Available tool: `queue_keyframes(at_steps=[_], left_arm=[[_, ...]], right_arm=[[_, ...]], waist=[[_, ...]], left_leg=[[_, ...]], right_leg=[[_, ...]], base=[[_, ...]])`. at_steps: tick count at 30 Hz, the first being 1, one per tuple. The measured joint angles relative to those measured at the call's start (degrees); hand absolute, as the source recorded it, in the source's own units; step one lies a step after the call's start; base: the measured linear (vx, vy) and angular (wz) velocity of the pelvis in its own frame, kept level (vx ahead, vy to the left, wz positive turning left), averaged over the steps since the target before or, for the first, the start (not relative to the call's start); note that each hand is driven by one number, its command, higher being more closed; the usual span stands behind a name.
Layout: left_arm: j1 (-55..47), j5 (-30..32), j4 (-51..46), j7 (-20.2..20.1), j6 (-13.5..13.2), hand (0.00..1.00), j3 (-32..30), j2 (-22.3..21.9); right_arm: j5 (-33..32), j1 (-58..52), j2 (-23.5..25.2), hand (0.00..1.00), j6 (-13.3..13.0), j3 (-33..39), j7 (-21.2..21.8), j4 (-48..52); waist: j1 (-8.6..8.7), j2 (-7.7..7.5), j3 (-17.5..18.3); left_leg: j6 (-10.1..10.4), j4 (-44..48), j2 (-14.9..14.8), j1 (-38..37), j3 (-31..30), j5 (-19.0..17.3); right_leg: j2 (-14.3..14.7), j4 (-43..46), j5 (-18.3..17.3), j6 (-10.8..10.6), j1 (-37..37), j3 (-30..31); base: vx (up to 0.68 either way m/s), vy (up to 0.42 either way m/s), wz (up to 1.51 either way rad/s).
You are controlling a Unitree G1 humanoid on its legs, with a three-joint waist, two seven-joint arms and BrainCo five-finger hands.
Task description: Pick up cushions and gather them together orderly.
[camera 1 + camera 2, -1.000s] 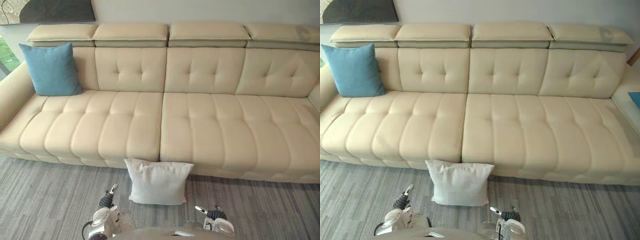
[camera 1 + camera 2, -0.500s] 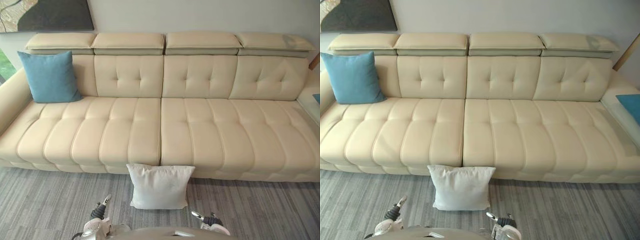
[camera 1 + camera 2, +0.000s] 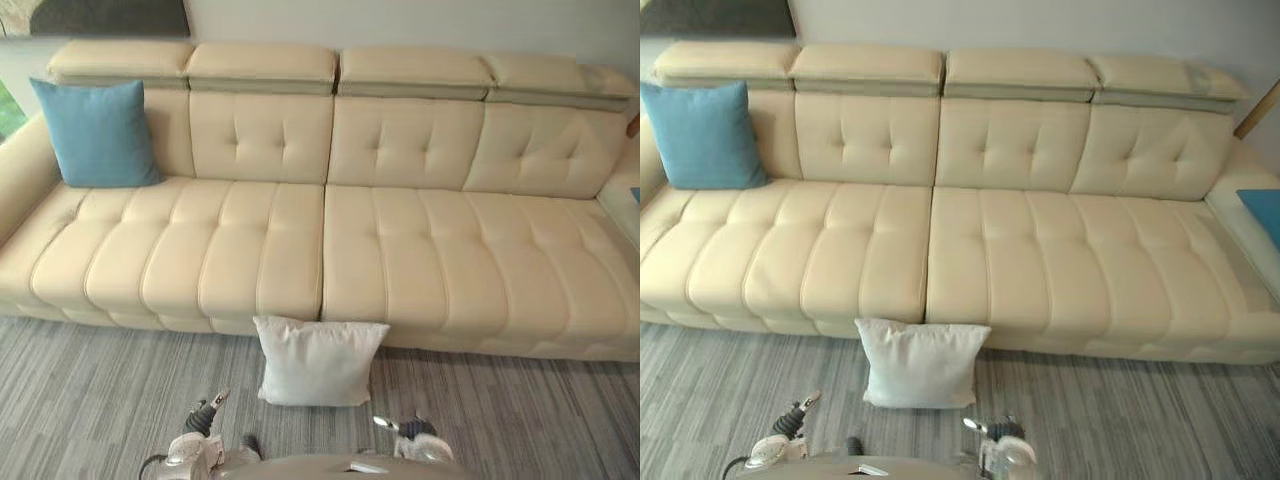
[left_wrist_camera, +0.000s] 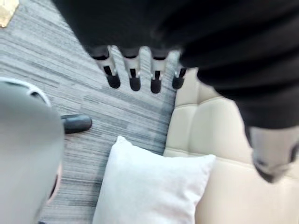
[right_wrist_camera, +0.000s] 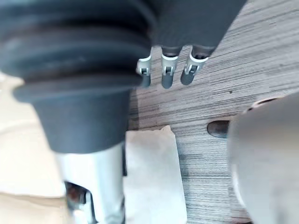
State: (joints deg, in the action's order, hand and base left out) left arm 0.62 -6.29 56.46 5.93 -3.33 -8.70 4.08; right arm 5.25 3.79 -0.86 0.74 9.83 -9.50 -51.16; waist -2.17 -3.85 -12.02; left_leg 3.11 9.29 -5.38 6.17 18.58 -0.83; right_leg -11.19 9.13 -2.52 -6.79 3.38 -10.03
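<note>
Grey carpet (image 3: 90, 390) fronts a long cream sofa (image 3: 420, 260). Both robot hands hang low before us. The left robot hand (image 4: 134, 79) and the right robot hand (image 5: 166, 77) each show straight, relaxed fingers holding nothing. Just beyond them the white cushion (image 3: 318, 360) stands on the carpet, leaning against the sofa's front edge. Further out, a blue cushion (image 3: 97, 133) rests against the backrest at the sofa's left end, and a second blue cushion (image 3: 1262, 212) peeks in at the far right (mostly cut off). Over the last second our view has shifted and both hands have moved, but no cushion has moved. We judge the gathering not yet begun, with the white cushion the nearest first pick.
</note>
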Motion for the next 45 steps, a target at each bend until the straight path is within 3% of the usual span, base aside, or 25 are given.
queue_keyframes(at_steps=[4,8,12,19,23,27,35,45], left_arm=[[4.41,-3.60,-2.94,2.27,-0.32,0.00,-0.06,0.18],[9.97,-6.50,-6.99,4.52,-0.83,0.00,-0.17,2.40],[18.61,-8.78,-11.38,6.36,-2.05,0.00,-2.87,5.20],[28.75,-13.14,-13.20,6.41,-2.53,0.00,-7.93,6.93],[33.80,-13.91,-14.57,6.39,-2.52,0.00,-8.82,9.95],[38.28,-13.84,-15.61,6.36,-2.58,0.00,-8.73,13.20],[45.31,-13.10,-17.81,6.46,-2.55,0.00,-5.00,15.81],[53.69,-8.13,-22.16,8.54,-2.52,0.00,4.61,16.27]], right_arm=[[1.57,5.89,-2.03,0.00,-0.54,-3.44,-2.02,6.41],[1.79,12.03,-3.59,0.00,-0.44,-5.50,-4.04,12.19],[1.15,19.95,-6.32,0.00,-0.35,-6.89,-6.14,16.06],[-0.66,29.97,-10.97,0.00,-0.39,-6.06,-9.30,18.89],[-1.64,37.86,-14.54,0.00,-0.45,-3.82,-11.23,19.05],[-3.20,41.87,-17.44,0.00,-0.45,-2.10,-12.58,18.64],[-7.91,47.37,-18.21,0.00,-0.20,-0.09,-15.06,16.12],[-13.97,53.53,-16.86,0.00,-0.86,-1.69,-19.75,19.52]], waist=[[-1.17,1.75,-5.00],[-1.16,1.80,-9.21],[-0.94,2.08,-11.99],[-0.31,2.16,-14.62],[-0.66,2.14,-17.44],[-0.77,2.18,-17.59],[-0.82,2.22,-17.77],[-0.76,2.24,-17.78]], left_leg=[[-0.82,16.05,-5.20,13.60,-1.22,-5.92],[-1.86,24.86,-7.48,23.35,-0.33,-9.48],[-2.53,29.93,-9.19,35.83,0.31,-9.78],[-4.04,34.15,-10.26,49.94,-0.79,-7.49],[-4.04,38.20,-11.07,58.05,-1.95,-7.51],[-4.23,42.21,-11.32,66.31,-3.63,-7.40],[-4.97,46.14,-11.68,76.61,-4.94,-6.88],[-4.64,48.41,-12.24,81.91,-5.54,-6.35]], right_leg=[[1.86,7.64,-0.93,0.15,10.11,0.75],[1.42,18.22,-4.17,0.57,22.31,4.01],[1.56,24.43,-4.00,1.17,36.45,5.98],[1.34,31.76,-4.32,1.31,51.10,6.06],[1.01,37.96,-6.13,1.87,59.71,6.09],[0.38,44.02,-7.96,2.56,68.28,6.01],[-0.46,50.32,-9.28,3.35,79.05,6.22],[-0.30,53.58,-9.60,3.68,84.79,6.54]], base=[[-0.19,0.043,-0.09],[-0.21,0.111,-0.24],[-0.19,0.025,-0.20],[-0.04,-0.029,0.04],[-0.01,-0.038,0.08],[-0.04,-0.035,0.15],[-0.06,-0.016,0.07],[-0.04,0.009,0.01]])
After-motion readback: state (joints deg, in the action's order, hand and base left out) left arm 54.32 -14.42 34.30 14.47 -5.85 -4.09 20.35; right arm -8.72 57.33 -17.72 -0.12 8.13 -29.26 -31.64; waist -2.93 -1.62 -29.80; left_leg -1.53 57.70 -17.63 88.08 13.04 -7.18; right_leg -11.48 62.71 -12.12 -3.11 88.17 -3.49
